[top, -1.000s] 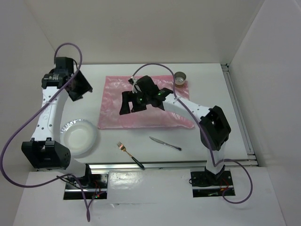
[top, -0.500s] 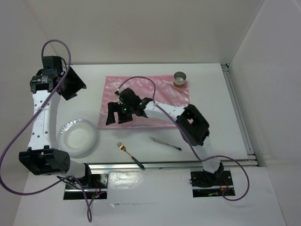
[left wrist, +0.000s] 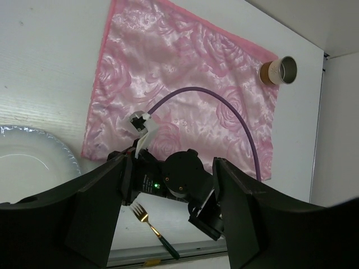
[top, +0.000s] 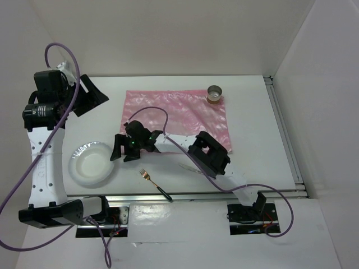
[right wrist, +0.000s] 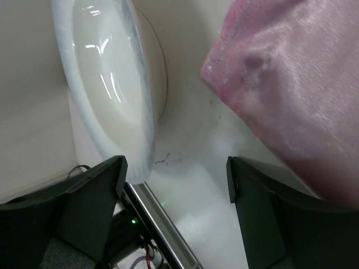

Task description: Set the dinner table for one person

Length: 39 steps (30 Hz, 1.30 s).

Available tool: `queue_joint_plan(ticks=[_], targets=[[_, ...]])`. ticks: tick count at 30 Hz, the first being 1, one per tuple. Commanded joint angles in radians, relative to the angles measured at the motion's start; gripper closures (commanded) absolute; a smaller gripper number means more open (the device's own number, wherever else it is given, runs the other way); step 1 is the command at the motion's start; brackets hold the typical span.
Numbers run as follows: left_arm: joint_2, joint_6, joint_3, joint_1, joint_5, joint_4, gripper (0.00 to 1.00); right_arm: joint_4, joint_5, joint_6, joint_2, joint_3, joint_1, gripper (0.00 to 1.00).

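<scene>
The white dinner table (top: 252, 112) holds a pink mat (top: 179, 115), a white plate (top: 90, 163) at the front left, a gold fork with a dark handle (top: 154, 184) and a small metal cup (top: 215, 93) at the mat's far right corner. A knife (top: 184, 166) is mostly hidden under my right arm. My right gripper (top: 122, 156) is open and empty, low over the table between the plate's right rim (right wrist: 112, 95) and the mat's front left corner (right wrist: 291, 95). My left gripper (top: 94, 103) is open and empty, raised high at the far left.
The left wrist view looks down on the mat (left wrist: 185, 95), the cup (left wrist: 279, 70), the plate (left wrist: 28, 162), the fork (left wrist: 150, 223) and my right gripper's body (left wrist: 174, 179). An aluminium rail (top: 185, 195) runs along the front edge. White walls enclose the table.
My right arm has swept left from over the mat to the plate's right rim. My left arm has drawn back, up and to the left.
</scene>
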Motion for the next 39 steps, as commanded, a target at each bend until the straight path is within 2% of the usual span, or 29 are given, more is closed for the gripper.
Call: queue_joint_plan(ticks=[1,4,9,17,21,22,25,26,29,30,33,37,39], targets=[[-0.026,0.049,0.017,-0.001,0.036,0.018,0.24,0.070,0.000,0.069,0.053,0.049,0.017,0.17],[-0.035,0.058,-0.002,-0.001,0.036,0.018,0.24,0.070,0.024,0.078,0.097,0.100,0.043,0.17],[-0.044,0.058,-0.012,-0.001,0.046,0.009,0.24,-0.008,0.114,0.060,0.194,0.295,0.076,0.18],[-0.063,0.058,-0.040,-0.001,0.037,0.009,0.24,-0.017,0.256,0.060,0.213,0.306,0.106,0.33],[-0.073,0.058,-0.040,-0.001,0.037,0.009,0.24,-0.017,0.258,0.049,0.202,0.293,0.119,0.47],[-0.073,0.058,-0.040,-0.001,0.037,0.009,0.24,-0.017,0.258,0.049,0.190,0.293,0.119,0.57],[-0.083,0.058,-0.072,-0.001,0.037,0.030,0.24,0.009,0.249,0.049,0.167,0.284,0.119,0.72],[-0.092,0.058,-0.072,-0.001,0.037,0.030,0.24,0.019,0.249,0.049,0.167,0.284,0.119,0.82],[-0.101,0.058,-0.095,-0.001,0.046,0.030,0.24,0.055,0.200,0.069,0.133,0.251,0.119,0.94],[-0.101,0.058,-0.095,-0.001,0.037,0.030,0.24,0.138,0.124,0.069,0.124,0.234,0.107,0.99],[-0.078,0.084,-0.025,-0.001,-0.030,-0.014,0.24,0.194,0.010,0.069,0.102,0.233,0.082,1.00],[-0.066,0.075,0.096,-0.001,0.005,-0.036,0.24,0.254,-0.001,0.023,0.014,0.200,0.073,1.00],[-0.066,0.064,0.107,-0.001,0.029,-0.025,0.24,0.254,-0.001,0.012,-0.023,0.187,0.064,1.00]])
